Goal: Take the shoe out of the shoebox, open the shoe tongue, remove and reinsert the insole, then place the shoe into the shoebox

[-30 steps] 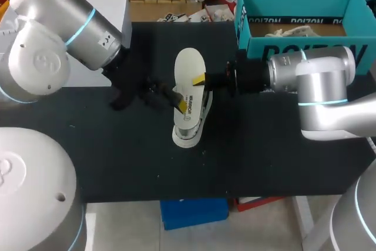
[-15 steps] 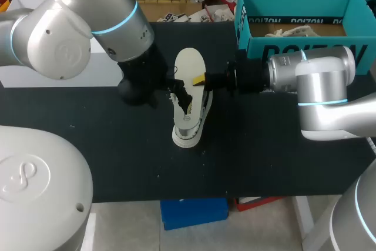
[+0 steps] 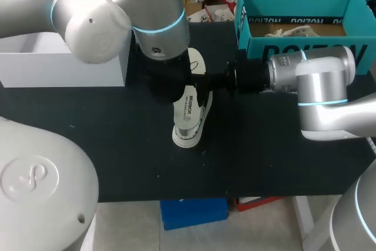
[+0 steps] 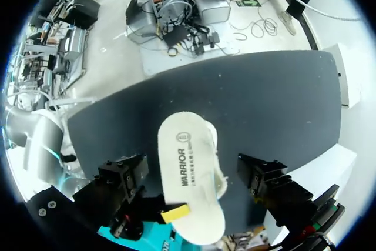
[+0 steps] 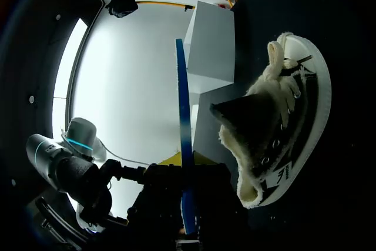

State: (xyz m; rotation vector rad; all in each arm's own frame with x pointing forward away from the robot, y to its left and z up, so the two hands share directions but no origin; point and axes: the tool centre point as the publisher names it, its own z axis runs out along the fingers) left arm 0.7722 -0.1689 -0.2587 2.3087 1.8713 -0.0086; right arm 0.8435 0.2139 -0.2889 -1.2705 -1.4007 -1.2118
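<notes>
The matte black table point(image 3: 117, 163) is lit evenly from overhead and little light is returned by it, while soft highlights are thrown off the glossy silver-grey left arm point(image 3: 141, 4). The cream-white insole point(image 4: 189, 174) is rendered bright against the dark top. In the right wrist view the black fleece-lined shoe point(image 5: 282, 127) is half lost in shade.

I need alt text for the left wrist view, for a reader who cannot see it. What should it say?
A cream insole sits over a fleece-lined shoe on the dark table, between the open fingers of the left gripper. The right gripper grips one end of the insole.
</notes>
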